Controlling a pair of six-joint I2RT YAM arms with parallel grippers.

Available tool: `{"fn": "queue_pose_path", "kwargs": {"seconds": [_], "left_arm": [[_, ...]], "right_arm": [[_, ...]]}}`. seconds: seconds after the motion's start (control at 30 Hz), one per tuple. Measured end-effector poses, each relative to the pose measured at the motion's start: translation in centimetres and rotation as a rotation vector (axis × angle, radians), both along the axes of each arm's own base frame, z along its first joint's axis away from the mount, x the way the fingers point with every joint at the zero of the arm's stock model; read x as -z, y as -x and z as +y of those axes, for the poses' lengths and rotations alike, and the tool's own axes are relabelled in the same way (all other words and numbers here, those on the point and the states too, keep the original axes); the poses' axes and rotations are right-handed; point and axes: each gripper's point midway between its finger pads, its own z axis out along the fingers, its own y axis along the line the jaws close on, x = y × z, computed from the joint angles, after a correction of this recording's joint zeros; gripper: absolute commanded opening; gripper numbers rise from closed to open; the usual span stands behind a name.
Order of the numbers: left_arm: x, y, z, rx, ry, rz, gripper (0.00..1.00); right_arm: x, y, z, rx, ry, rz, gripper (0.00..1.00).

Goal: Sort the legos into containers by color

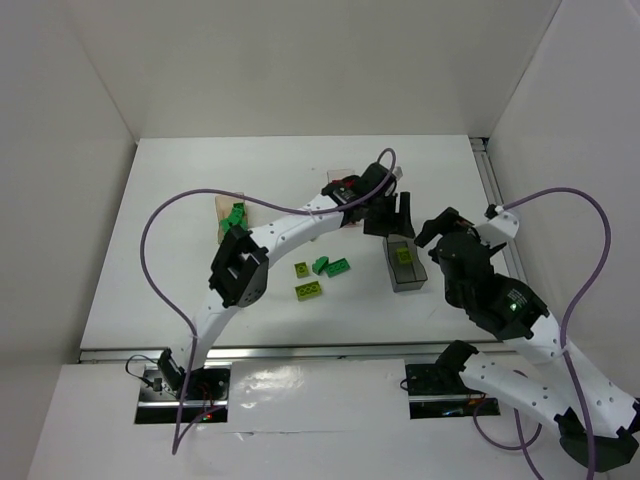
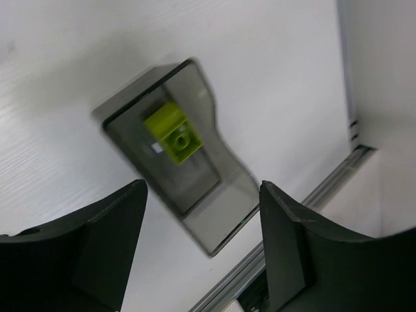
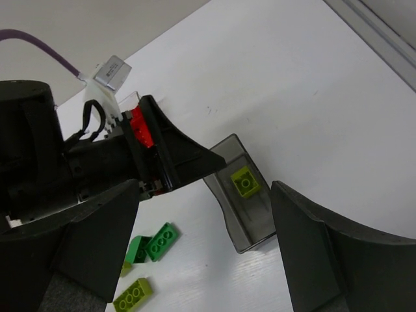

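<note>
Smoky translucent plastic box (image 2: pixel 227 198), prob. glossy

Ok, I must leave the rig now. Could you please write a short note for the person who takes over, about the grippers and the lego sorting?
Left gripper: open, empty, above the dark grey box.
Right gripper: open, empty, near the same box.
Done: one lime brick lies in the dark grey box; green bricks are in the wooden box.
Clear box: mostly hidden by the left arm, so its contents cannot be told.
Left: a small loose lime brick, a longer loose lime brick and two loose green bricks lie on the table.
</note>
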Motion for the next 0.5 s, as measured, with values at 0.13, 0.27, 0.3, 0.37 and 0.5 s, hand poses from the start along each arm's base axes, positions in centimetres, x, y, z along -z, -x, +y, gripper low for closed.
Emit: {"fn": "queue_pose_path", "kwargs": {"seconds": [0.13,0.27,0.3,0.37,0.5], "left_arm": [[-0.4,0.9,3.9,-0.051,-0.096,-0.037,0.77],[-2.2,2.5,11.0,-0.129,-0.223,-0.098,0.87],[-2.8,2.8,12.5,-0.143,-0.244,-0.116,0.90],[-3.5,3.0,15.0,-0.170,-0.287,-0.148,0.91],[-1.6,2.5,17.1,-0.192,-0.404,-0.164,0.84]], "right_arm": [[0.2,-0.3,0.7,-0.039,0.014,0.003,0.88],[0.5,-0.5,1.3,-0.062,0.014,0.007,0.88],[0.8,-0.5,1.3,-0.066,0.016,0.012,0.88],[1.4,-0.6,1.5,-0.075,0.020,0.023,0.88],[2.0,-0.8,2.0,-0.093,0.022,0.040,0.88]]}}
